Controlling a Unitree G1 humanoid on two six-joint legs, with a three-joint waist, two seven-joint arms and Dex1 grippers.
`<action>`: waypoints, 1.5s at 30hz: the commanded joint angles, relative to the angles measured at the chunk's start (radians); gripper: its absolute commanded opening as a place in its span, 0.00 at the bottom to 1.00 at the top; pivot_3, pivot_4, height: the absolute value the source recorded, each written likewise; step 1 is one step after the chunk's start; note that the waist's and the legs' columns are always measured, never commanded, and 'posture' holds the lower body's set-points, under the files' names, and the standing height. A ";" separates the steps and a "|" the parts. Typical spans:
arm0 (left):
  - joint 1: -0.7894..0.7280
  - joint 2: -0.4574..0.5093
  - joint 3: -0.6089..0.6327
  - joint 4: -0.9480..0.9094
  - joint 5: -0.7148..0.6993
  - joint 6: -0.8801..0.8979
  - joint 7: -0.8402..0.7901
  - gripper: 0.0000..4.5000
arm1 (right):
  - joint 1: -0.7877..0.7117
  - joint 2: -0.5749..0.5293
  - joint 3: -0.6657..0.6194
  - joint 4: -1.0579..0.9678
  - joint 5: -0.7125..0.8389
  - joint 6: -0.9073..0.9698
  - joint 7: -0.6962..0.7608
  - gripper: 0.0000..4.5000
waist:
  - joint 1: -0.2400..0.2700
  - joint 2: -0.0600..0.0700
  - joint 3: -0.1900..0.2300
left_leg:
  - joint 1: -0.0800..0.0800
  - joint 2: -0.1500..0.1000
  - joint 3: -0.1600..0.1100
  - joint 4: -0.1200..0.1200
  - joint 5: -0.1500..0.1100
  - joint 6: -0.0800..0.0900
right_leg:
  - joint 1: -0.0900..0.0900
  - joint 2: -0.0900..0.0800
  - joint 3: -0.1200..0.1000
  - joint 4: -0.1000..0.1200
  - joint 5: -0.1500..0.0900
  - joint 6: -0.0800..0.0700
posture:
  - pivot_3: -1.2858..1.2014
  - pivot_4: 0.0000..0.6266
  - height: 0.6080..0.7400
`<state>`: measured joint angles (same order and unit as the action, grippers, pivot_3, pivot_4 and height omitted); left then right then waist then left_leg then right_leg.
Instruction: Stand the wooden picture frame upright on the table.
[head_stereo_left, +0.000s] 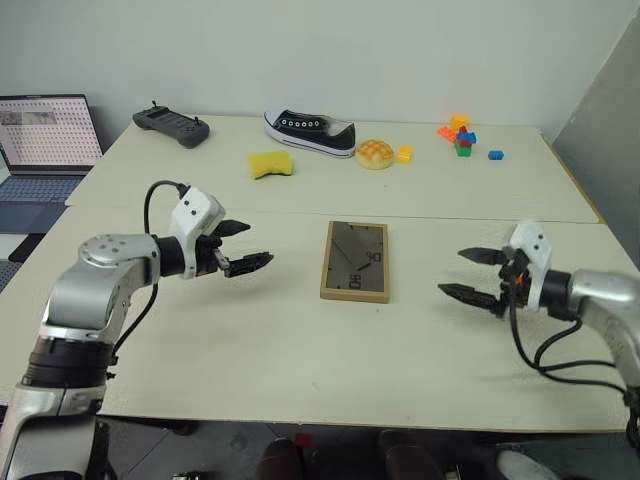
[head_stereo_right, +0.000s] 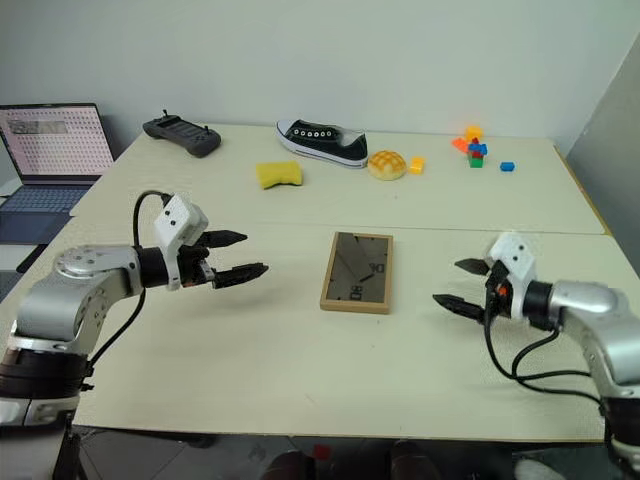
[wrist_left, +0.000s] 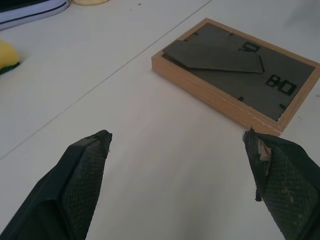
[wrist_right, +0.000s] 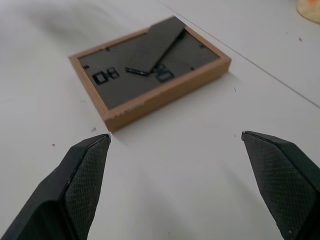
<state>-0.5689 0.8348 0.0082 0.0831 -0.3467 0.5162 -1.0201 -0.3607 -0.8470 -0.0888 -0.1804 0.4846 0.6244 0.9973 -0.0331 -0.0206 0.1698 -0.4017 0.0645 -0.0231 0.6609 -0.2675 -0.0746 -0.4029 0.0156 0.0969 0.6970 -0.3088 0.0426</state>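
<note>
Wooden picture frame (head_stereo_left: 355, 261): lies flat on the near half of the counter, dark grey back facing up with its stand folded down, long side running away from the robot.
Counter (head_stereo_left: 300, 350): pale cream top; a seam crosses it just beyond the frame's far edge.
Left pincer (head_stereo_left: 243, 247): hovers above the counter to the left of the frame, apart from it, fingers spread wide and holding nothing, tips aimed toward the frame.
Right pincer (head_stereo_left: 468, 274): hovers to the right of the frame, apart from it, fingers spread wide and holding nothing, tips aimed toward the frame.
Far half of the counter: black game controller (head_stereo_left: 172, 125), yellow sponge (head_stereo_left: 270, 164), black-and-white sneaker (head_stereo_left: 309, 133), bread bun (head_stereo_left: 374, 153), small yellow block (head_stereo_left: 404, 154), cluster of coloured toy bricks (head_stereo_left: 460, 135).
Off the counter's left side: open laptop (head_stereo_left: 45, 140).
</note>
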 joint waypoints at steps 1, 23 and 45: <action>-0.026 0.018 -0.014 0.022 0.027 -0.050 -0.048 1.00 | -0.045 -0.004 0.024 0.049 -0.016 -0.026 0.034 0.99 | 0.000 0.000 0.000 | 0.000 0.000 0.000 0.000 0.000 0.000 | 0.000 0.000 0.000 0.000 0.000 0.000 | 0.52 0.24 1.00; -0.159 -0.212 0.090 0.228 -0.328 0.730 0.042 0.73 | -0.219 0.214 0.257 0.413 -0.337 -0.323 -0.058 0.02 | -0.002 0.000 0.000 | -0.002 0.000 -0.001 0.002 0.000 0.000 | -0.001 0.000 -0.001 0.001 0.000 0.000 | 0.52 0.24 1.00; -0.347 -0.476 -0.080 0.753 -0.121 0.533 -0.036 0.99 | -0.264 0.427 0.350 0.472 -0.465 -0.409 -0.100 0.00 | 0.003 0.001 -0.002 | 0.001 -0.002 -0.002 0.003 0.002 -0.003 | 0.003 -0.002 -0.002 0.002 0.000 0.000 | 0.52 0.24 1.00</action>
<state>-0.9254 0.3851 -0.0399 0.7890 -0.5104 1.0820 -1.0606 -0.6209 -0.4153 0.2683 0.3407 0.0215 0.2300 0.8948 -0.0300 -0.0197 0.1682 -0.4004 0.0623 -0.0249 0.6642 -0.2660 -0.0769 -0.3986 0.0128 0.0940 0.6982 -0.3086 0.0428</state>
